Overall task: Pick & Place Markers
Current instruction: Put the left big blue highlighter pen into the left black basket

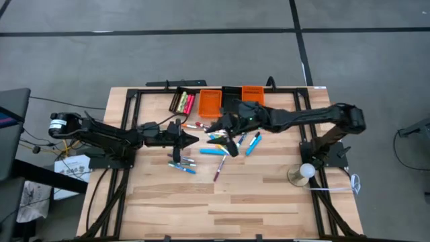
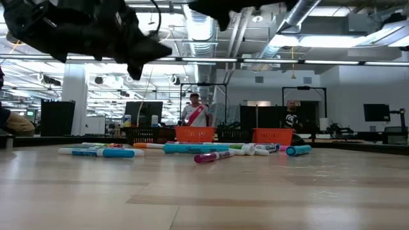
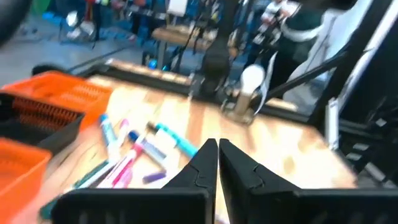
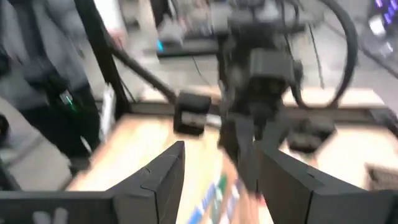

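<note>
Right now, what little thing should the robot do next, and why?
Probably lower the right hand onto one of the markers beneath it. Its fingers stand apart with nothing between them, and it hangs above the scattered pile. The left hand is shut and empty, raised off the table, so it seems less ready. Most markers lie loose on the wood; only a few sit in the black bin.

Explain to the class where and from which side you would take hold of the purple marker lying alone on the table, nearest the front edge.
Grip the purple marker around the middle of its barrel, coming straight down from above. It lies flat on the table, slanted, apart from the other markers, so jaws set across its length have bare wood on both sides.
</note>
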### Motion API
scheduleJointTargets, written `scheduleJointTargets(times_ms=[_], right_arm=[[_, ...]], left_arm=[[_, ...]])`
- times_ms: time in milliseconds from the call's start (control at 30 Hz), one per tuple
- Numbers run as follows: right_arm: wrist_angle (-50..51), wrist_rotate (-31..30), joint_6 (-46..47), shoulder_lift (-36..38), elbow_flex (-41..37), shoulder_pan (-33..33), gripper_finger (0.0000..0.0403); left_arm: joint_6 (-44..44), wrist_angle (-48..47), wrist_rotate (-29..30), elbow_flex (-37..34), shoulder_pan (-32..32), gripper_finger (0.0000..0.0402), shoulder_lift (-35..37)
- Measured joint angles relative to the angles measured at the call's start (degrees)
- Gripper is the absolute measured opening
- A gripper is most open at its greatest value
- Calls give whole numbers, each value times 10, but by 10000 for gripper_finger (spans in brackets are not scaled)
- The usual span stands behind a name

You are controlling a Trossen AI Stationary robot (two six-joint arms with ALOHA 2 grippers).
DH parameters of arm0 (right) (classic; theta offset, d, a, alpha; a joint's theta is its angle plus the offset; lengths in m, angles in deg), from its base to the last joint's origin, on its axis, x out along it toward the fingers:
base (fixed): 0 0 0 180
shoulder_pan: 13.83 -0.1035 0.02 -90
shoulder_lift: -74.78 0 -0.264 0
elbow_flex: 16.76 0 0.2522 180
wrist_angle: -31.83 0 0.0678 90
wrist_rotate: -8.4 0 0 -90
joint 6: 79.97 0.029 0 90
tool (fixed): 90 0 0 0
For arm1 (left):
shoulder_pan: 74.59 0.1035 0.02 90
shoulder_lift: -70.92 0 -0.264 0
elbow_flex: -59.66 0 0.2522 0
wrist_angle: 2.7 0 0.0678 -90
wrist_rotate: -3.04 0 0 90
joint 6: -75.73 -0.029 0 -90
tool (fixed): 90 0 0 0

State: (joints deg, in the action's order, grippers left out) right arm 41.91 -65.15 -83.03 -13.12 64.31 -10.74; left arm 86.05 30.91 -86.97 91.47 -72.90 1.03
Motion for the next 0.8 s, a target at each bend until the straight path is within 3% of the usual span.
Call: scheduleJointTargets(times_ms=[200,400,800], right_arm=[[172,-47,-39,23,-5,-9,158],[167,-47,-45,-3,-50,-8,150],[86,-46,-72,-177,-27,8,166]], left_arm=[[0,-28,0,0,17,34,0],[0,-28,0,0,17,64,0],[-11,-57,9,0,17,86,13]])
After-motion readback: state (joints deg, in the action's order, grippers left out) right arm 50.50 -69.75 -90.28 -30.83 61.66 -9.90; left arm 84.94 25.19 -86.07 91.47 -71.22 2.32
